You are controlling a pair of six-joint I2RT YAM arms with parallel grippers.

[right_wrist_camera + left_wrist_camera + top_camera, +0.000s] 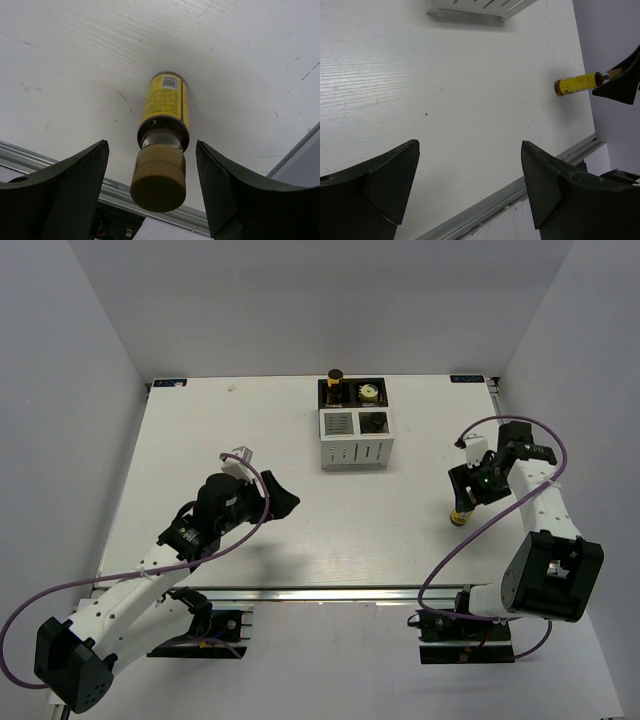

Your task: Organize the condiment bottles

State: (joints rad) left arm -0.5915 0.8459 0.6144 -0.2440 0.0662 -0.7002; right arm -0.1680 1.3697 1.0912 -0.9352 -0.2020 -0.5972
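A condiment bottle [164, 102] with a yellow label and a tan cap stands upright on the white table near its front right edge. It also shows in the top view [460, 516] and in the left wrist view [576, 83]. My right gripper [152, 142] is open, with one jaw on each side of the cap and neither touching it; in the top view my right gripper [468, 486] sits over the bottle. My left gripper [470, 142] is open and empty above bare table at the front left of centre [283, 498].
A white organizer box [355, 445] stands at the back centre. A bottle with a yellow top [368, 393] is in its rear compartment, and a dark-capped bottle [336, 378] is at its back left. The table's metal front rail [520, 192] runs close below my left gripper.
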